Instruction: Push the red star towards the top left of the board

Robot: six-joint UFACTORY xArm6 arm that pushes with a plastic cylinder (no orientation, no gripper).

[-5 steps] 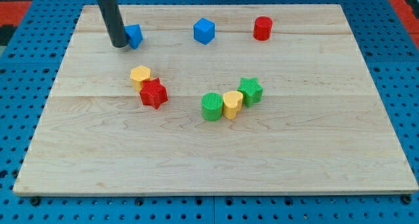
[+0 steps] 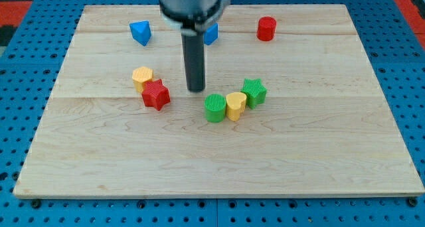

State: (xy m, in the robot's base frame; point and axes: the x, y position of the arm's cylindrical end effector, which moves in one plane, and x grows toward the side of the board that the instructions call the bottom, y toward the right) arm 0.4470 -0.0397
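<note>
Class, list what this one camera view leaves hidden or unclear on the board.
- Blue block at the view's top: partly hidden behind the rod, shape unclear.
- Yellow block: its lower right side is covered by the red star.
- My tip: whether it touches the board cannot be told.

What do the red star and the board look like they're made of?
The red star looks like matte plastic, possibly 3D-printed; its neighbours show fine ridged sides. The board looks like pale unvarnished wood, with visible grain and plank seams. My tip stands to the star's right, not touching it.
</note>
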